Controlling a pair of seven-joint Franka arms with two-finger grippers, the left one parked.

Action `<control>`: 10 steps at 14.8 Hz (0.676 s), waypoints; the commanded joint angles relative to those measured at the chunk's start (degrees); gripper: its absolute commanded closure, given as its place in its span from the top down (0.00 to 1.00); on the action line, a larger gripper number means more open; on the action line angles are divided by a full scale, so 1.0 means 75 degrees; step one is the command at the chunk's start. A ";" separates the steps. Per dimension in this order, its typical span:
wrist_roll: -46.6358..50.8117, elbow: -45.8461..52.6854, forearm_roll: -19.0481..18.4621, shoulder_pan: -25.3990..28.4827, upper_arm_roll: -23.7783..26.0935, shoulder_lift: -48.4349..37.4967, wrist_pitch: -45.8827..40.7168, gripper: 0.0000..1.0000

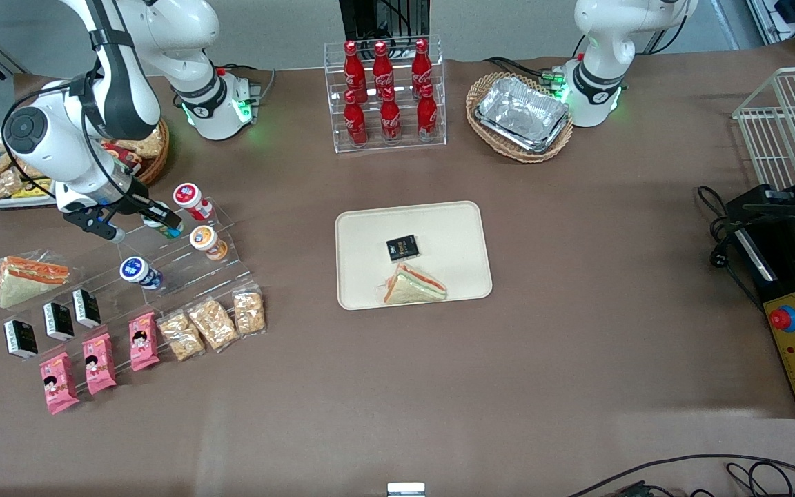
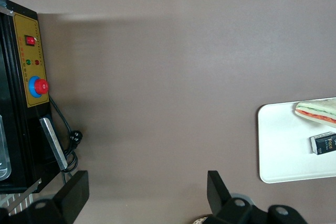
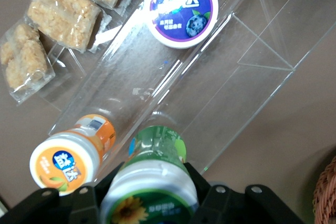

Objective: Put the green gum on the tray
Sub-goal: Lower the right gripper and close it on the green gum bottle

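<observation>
The green gum (image 3: 152, 182), a canister with a white lid, green rim and sunflower label, sits between the black fingers (image 3: 210, 199) of my gripper (image 3: 149, 203), which is closing on its lid over the clear stepped rack (image 3: 247, 51). In the front view the gripper (image 1: 163, 224) hangs over the rack's upper steps at the working arm's end of the table and covers most of the gum (image 1: 154, 222). The cream tray (image 1: 453, 228) lies at the table's middle, well apart from the gripper, holding a black packet (image 1: 402, 248) and a sandwich (image 1: 415, 286).
A red-lidded canister (image 1: 189, 197), an orange-lidded one (image 1: 204, 239) and a blue-lidded one (image 1: 136, 270) rest on the rack beside the gripper. Snack packets (image 1: 211, 323) lie nearer the camera. Cola bottles (image 1: 385, 96) and a basket of foil trays (image 1: 520, 114) stand farther back.
</observation>
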 commanded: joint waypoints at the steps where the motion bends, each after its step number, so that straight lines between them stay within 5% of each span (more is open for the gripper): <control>1: -0.0002 0.0268 0.0199 0.0016 -0.0002 -0.0024 -0.0312 0.40; 10: 0.0009 0.3418 0.0199 0.0051 0.0056 0.0034 -0.4318 0.41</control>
